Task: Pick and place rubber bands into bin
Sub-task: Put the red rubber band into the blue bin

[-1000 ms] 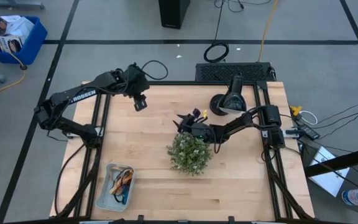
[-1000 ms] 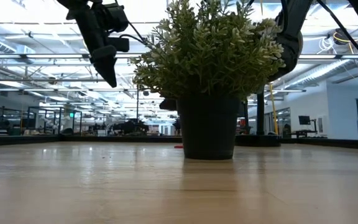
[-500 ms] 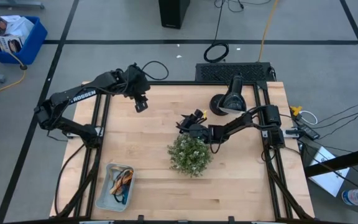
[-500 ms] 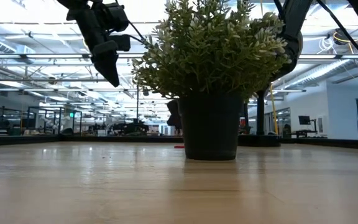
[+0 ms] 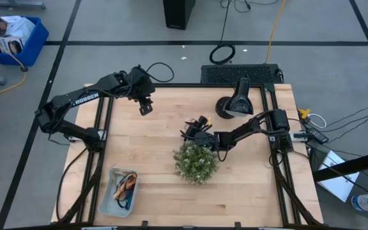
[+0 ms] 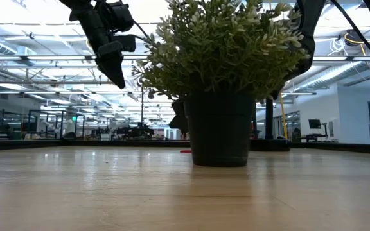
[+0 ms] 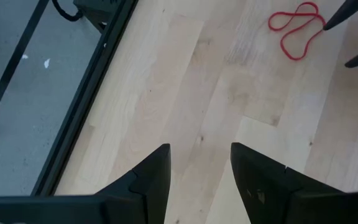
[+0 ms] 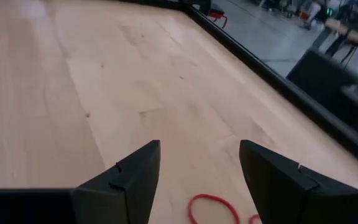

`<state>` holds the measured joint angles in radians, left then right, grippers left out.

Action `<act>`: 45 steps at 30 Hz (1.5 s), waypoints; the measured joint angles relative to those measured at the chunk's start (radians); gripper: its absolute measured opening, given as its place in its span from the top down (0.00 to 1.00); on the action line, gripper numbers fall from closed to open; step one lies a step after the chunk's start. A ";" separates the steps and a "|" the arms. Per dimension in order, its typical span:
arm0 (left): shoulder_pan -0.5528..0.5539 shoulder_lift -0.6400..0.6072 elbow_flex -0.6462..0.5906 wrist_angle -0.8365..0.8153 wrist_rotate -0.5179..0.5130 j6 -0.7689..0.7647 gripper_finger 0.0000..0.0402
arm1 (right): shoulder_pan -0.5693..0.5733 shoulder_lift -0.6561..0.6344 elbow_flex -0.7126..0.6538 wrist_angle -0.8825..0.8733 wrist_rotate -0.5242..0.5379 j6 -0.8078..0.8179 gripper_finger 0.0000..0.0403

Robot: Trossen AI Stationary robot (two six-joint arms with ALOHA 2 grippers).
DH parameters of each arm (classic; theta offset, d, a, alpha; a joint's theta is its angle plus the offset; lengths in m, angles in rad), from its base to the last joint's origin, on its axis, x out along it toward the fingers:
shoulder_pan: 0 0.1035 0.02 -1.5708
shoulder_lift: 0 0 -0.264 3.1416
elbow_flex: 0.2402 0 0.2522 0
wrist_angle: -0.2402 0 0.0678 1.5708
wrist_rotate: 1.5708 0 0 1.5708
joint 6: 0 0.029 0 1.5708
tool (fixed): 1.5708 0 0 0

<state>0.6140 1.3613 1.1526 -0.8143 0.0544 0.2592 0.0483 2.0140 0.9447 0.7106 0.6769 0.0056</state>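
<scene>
A red rubber band (image 7: 296,28), twisted into a double loop, lies flat on the wooden table just beyond the plant; it also shows in the right wrist view (image 8: 213,208) and the low view (image 6: 184,151). My right gripper (image 5: 191,130) is open and low over the table, its fingers (image 8: 135,177) just short of the band, touching nothing. My left gripper (image 5: 145,108) is open and empty, high over the table's far left. The pale-blue bin (image 5: 106,199) stands at the near left with several bands (image 5: 125,185) in it. A potted plant (image 5: 197,163) stands mid-table.
The plant (image 6: 220,58) stands close against my right arm's near side and hides part of the gripper in the low view. A black round-based object (image 5: 234,103) stands at the far right of the table. A deep-blue bin (image 5: 15,35) and a cable coil (image 5: 222,53) lie on the floor beyond.
My right gripper has sunk toward the table behind the plant, nearer the red band, still open. The plant has slid a little toward the table's near edge, staying upright.
</scene>
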 joint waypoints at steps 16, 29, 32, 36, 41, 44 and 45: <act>0.001 0.000 0.000 0.000 0.000 -0.006 0.56 | -0.080 0.000 0.000 -0.161 -0.001 0.233 0.49; 0.001 0.000 0.000 0.002 0.000 -0.004 0.56 | -0.128 0.000 0.002 -0.293 -0.128 0.382 0.55; 0.001 0.000 0.000 0.003 0.000 -0.002 0.56 | -0.135 0.000 0.001 -0.296 -0.128 0.374 0.57; 0.001 0.000 0.000 0.004 0.000 -0.001 0.56 | -0.140 -0.006 0.000 -0.321 -0.130 0.376 0.60; 0.001 0.000 0.000 0.004 0.000 -0.002 0.56 | -0.157 -0.024 0.004 -0.442 -0.210 0.541 0.60; 0.001 0.000 0.000 0.004 0.000 -0.002 0.56 | -0.180 -0.025 0.004 -0.498 -0.340 0.599 0.61; 0.001 0.000 0.000 0.004 0.000 -0.002 0.56 | -0.186 -0.025 0.004 -0.499 -0.356 0.591 0.61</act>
<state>0.6147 1.3613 1.1530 -0.8101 0.0544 0.2573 -0.1378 1.9888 0.9489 0.2119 0.3208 0.5965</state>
